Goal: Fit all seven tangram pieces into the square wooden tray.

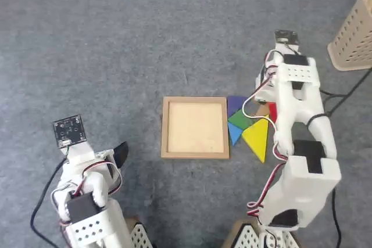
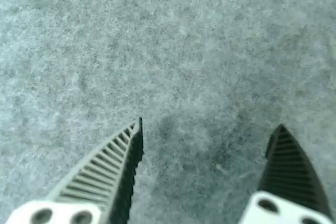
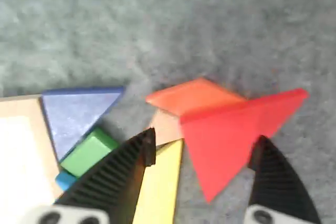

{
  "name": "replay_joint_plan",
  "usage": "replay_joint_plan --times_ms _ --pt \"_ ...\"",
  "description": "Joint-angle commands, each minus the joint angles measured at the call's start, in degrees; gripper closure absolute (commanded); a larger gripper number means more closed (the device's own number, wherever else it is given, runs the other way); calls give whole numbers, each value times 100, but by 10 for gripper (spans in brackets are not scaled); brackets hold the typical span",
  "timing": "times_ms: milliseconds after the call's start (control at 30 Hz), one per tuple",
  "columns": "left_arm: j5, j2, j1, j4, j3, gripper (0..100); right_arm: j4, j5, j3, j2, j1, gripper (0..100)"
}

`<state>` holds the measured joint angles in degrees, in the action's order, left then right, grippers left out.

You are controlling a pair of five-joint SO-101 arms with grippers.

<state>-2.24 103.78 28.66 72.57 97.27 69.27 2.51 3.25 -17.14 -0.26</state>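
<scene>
Wide apart stand both pairs of jaws. Our right gripper straddles the red triangle, which touches the orange piece; the yellow piece, green piece and violet triangle lie close by, all outside the wooden tray, beside its edge nearest our right arm. Our left gripper hangs over bare grey carpet, well apart from the tray.

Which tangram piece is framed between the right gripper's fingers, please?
The red triangle: the open right gripper frames it, the yellow piece lies beside one finger.
</scene>
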Motion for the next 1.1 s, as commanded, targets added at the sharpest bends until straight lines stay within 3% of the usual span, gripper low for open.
replay_joint_plan --times_ms 0,300,533,800,1067 --pt "9 70 -9 -9 -75 646 66 237 -299 13 40 653" --pt "9 70 -9 -9 -75 646 -400 343 -246 -400 180 655" --pt "9 70 -9 -9 -75 646 -154 369 -668 -980 233 656" --pt "9 70 -9 -9 -75 646 -180 343 -651 -1077 251 835" --pt "9 70 -9 -9 -75 646 -92 308 -633 -1007 198 844"
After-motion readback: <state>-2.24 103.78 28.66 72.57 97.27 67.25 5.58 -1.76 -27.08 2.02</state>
